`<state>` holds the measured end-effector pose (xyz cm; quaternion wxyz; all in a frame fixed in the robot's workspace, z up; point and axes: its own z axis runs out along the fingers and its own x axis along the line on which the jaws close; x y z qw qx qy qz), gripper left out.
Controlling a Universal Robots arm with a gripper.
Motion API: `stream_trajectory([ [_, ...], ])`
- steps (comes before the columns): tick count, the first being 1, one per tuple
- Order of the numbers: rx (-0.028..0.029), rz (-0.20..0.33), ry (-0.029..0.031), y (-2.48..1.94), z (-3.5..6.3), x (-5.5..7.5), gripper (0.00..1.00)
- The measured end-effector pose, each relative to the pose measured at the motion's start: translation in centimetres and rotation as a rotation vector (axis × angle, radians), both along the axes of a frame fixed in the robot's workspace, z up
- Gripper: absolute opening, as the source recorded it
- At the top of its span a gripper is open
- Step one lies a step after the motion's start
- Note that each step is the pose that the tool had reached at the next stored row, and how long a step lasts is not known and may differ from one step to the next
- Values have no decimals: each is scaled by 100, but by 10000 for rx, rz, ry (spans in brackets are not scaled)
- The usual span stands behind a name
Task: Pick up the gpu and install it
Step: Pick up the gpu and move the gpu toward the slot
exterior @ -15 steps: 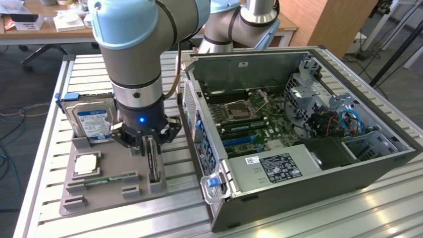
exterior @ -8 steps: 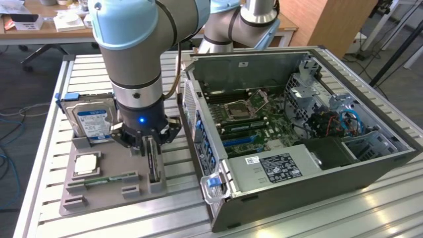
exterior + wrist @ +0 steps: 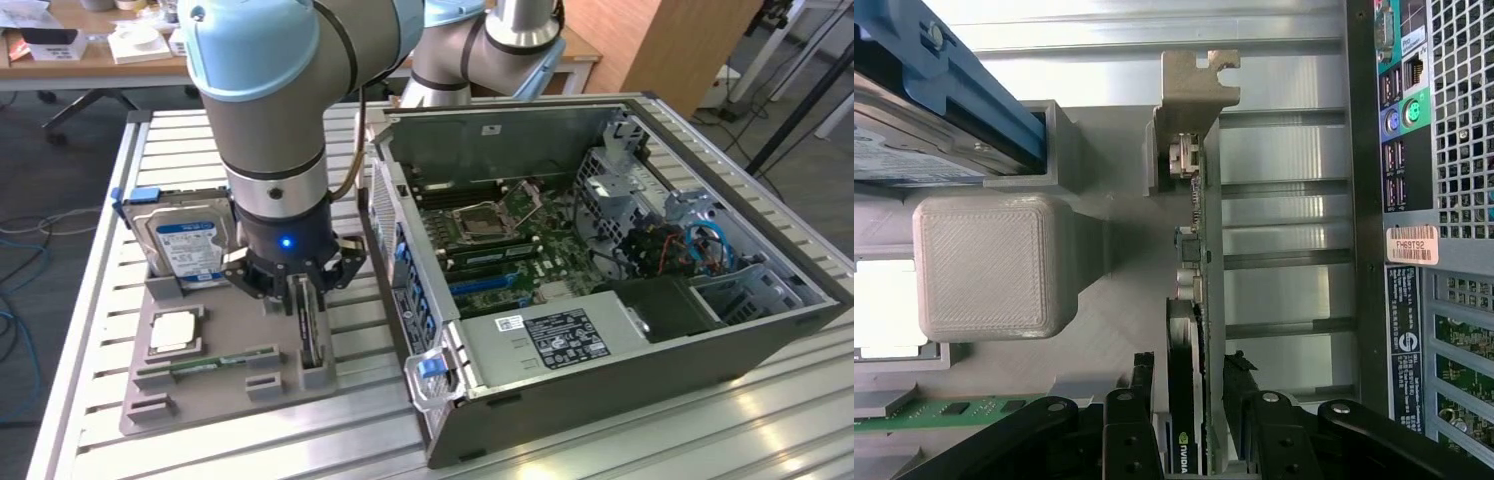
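The gpu (image 3: 311,330) stands on edge in a slot of the grey holder tray (image 3: 234,315), to the exterior view's left of the open computer case (image 3: 747,320). From the wrist camera, the gpu (image 3: 1199,235) runs as a thin green board with a black shroud and a silver end bracket (image 3: 1194,85). My gripper (image 3: 302,288) is lowered over the card. Its black fingers (image 3: 1142,395) stand on either side of the card with small gaps, so my gripper (image 3: 1191,388) is open and straddles it.
A hard drive (image 3: 187,245) with a blue-white label stands upright at the tray's back. A processor chip (image 3: 176,330) and a thin memory stick (image 3: 200,368) lie on the tray. The case's motherboard (image 3: 514,250) is exposed. A grey printed block (image 3: 994,265) sits beside the card.
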<state>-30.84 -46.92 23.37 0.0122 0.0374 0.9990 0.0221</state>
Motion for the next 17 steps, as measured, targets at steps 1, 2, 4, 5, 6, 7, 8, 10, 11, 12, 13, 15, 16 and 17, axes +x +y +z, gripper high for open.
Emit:
stream_trajectory([
  [1, 0, 0, 0, 0, 0, 0, 41],
  [2, 0, 0, 0, 0, 0, 0, 41],
  [4, 0, 0, 0, 0, 0, 0, 41],
  [5, -1, 0, 0, 0, 0, 0, 41],
  [6, 0, 0, 0, 0, 0, 0, 41],
  [7, 0, 0, 0, 0, 0, 0, 41],
  [8, 0, 0, 0, 0, 0, 0, 41],
  [10, 0, 0, 0, 0, 0, 0, 40],
  [11, 0, 0, 0, 0, 0, 0, 40],
  [12, 0, 0, 0, 0, 0, 0, 33],
  [13, 0, 0, 0, 0, 0, 0, 33],
  [15, 0, 0, 0, 0, 0, 0, 33],
  [16, 0, 0, 0, 0, 0, 0, 33],
  [17, 0, 0, 0, 0, 0, 0, 33],
])
